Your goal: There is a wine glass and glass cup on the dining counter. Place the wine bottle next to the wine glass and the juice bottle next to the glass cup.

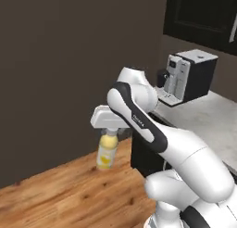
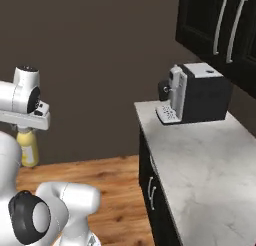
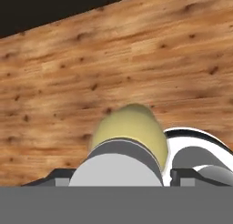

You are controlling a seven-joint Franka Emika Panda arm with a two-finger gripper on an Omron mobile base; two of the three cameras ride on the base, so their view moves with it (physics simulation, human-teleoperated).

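Right, my gripper is clamped on the juice bottle, hanging upright above the wooden floor.

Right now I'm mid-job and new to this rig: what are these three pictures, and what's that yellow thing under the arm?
The white machine is a robot arm on a driving base. Two pictures come from cameras on that base, behind the arm to its left and right, so they show one scene from two sides. The third looks down from the hand itself.

The yellow thing is the juice bottle, hanging from the gripper by its cap, above the wood floor. From the hand camera you look down on its cap and yellow body.

To the right a marble counter carries a coffee machine.
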